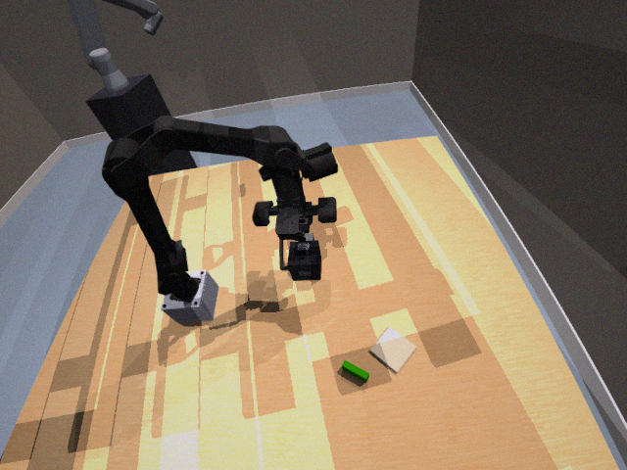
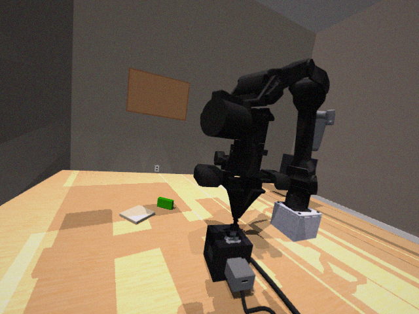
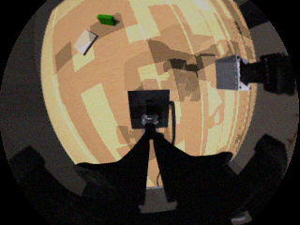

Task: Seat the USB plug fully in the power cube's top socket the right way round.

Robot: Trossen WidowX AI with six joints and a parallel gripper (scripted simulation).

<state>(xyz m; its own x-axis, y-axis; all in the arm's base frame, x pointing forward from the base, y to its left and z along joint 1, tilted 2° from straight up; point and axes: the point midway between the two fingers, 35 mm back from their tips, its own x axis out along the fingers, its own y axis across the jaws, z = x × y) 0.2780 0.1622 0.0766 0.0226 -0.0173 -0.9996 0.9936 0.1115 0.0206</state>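
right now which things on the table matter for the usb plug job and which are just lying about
Part of the job:
- power cube, black, with the socket on top
- USB plug in that top socket
- gripper, shut on the USB plug from above

Just lying about:
- green block
- flat white tile beside it
- grey adapter and cable on the cube's side
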